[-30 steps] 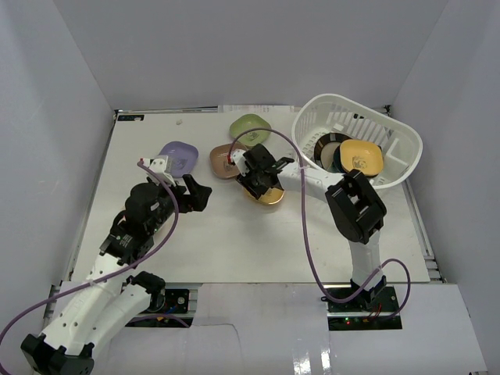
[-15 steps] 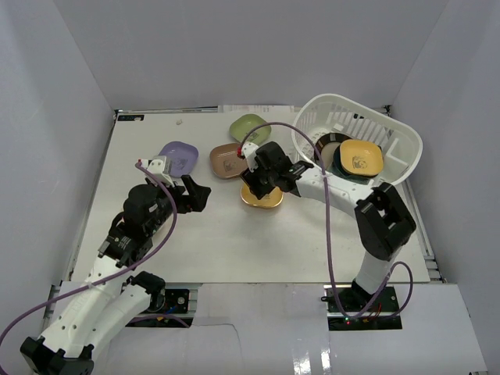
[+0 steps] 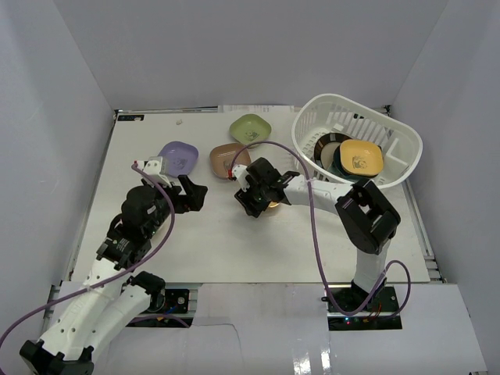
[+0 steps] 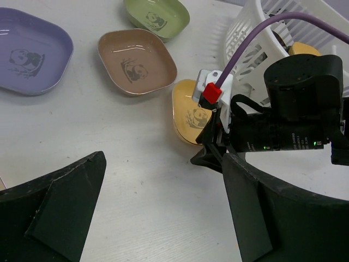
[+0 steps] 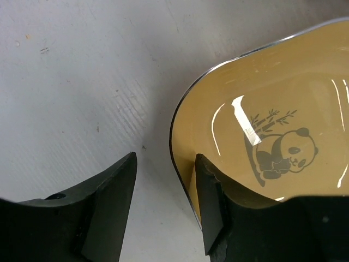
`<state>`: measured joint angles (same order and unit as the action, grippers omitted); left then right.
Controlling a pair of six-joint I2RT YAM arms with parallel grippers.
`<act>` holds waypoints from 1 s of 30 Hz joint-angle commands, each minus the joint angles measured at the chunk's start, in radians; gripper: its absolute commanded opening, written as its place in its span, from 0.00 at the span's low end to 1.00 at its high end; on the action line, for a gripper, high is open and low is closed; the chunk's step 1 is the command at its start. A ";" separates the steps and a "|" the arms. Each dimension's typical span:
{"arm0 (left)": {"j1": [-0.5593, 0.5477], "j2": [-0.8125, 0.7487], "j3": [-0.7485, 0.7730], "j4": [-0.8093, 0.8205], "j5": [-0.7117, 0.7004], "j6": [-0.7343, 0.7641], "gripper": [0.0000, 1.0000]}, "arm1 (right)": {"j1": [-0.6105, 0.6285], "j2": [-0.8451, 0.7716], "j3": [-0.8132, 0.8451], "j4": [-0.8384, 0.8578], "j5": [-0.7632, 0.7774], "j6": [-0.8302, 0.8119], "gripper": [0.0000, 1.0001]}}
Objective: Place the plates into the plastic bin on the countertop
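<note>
**Right gripper (image 5: 164, 164) lowered onto dish (image 5: 262, 125) rim**

Yellow and flat on the countertop (image 3: 219, 242), left of the bin (image 3: 398, 168), the dish had its rim between part-open fingers (image 5: 109, 202), ungripped. Closing squarely, deep on the rim, should prevent slipping. Right arm stretched low, leftward; left gripper (image 3: 191, 193) hovered wide open.

No lettering is legible (dishes (image 4: 136, 60) carry only panda drawings (image 5: 283, 150)).

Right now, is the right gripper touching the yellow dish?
Cannot tell. Right wrist view: the right gripper straddles the rim of the yellow dish; countertop shows beside the outer finger, but the inner finger covers any contact.
</note>
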<state>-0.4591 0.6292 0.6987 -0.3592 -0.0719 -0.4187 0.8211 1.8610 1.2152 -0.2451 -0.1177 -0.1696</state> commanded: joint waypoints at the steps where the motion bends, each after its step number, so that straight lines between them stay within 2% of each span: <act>1: 0.008 -0.019 0.027 -0.011 -0.028 -0.002 0.98 | 0.009 -0.013 0.029 0.016 0.024 -0.021 0.53; 2: 0.008 -0.019 0.028 -0.011 -0.022 -0.002 0.98 | 0.012 -0.013 0.030 0.018 0.029 -0.022 0.44; 4: 0.010 -0.022 0.031 -0.009 -0.019 0.001 0.98 | 0.016 -0.014 0.030 0.026 0.039 -0.027 0.38; 5: 0.010 -0.023 0.035 -0.009 -0.019 0.001 0.98 | 0.021 -0.016 0.030 0.026 0.050 -0.028 0.28; 8: 0.010 -0.029 0.041 -0.011 -0.020 0.003 0.98 | 0.032 -0.025 0.040 0.017 0.070 -0.024 0.10; 11: 0.010 -0.040 0.044 -0.009 -0.025 0.008 0.98 | 0.055 -0.098 0.035 0.026 0.079 -0.001 0.08; 16: 0.010 -0.052 0.042 -0.009 -0.011 0.008 0.98 | 0.087 -0.314 0.098 0.003 0.164 0.007 0.08; 21: 0.007 -0.060 0.032 -0.007 0.021 0.004 0.98 | 0.050 -0.431 0.171 -0.062 0.536 -0.060 0.08; 24: 0.005 -0.066 0.027 -0.004 0.032 0.003 0.98 | -0.100 -0.442 0.167 -0.063 0.606 -0.032 0.08; 25: 0.004 -0.068 0.025 -0.003 0.037 0.004 0.98 | -0.208 -0.438 0.162 -0.063 0.577 -0.009 0.08; 28: 0.002 -0.068 0.022 0.002 0.047 0.003 0.98 | -0.386 -0.408 0.113 -0.008 0.506 0.044 0.08; 30: -0.001 -0.063 0.021 0.005 0.053 0.004 0.98 | -0.444 -0.381 0.086 0.033 0.472 0.050 0.08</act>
<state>-0.4549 0.5705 0.7044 -0.3656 -0.0433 -0.4187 0.4511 1.4399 1.3464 -0.2489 0.3573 -0.1558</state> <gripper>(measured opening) 0.979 0.080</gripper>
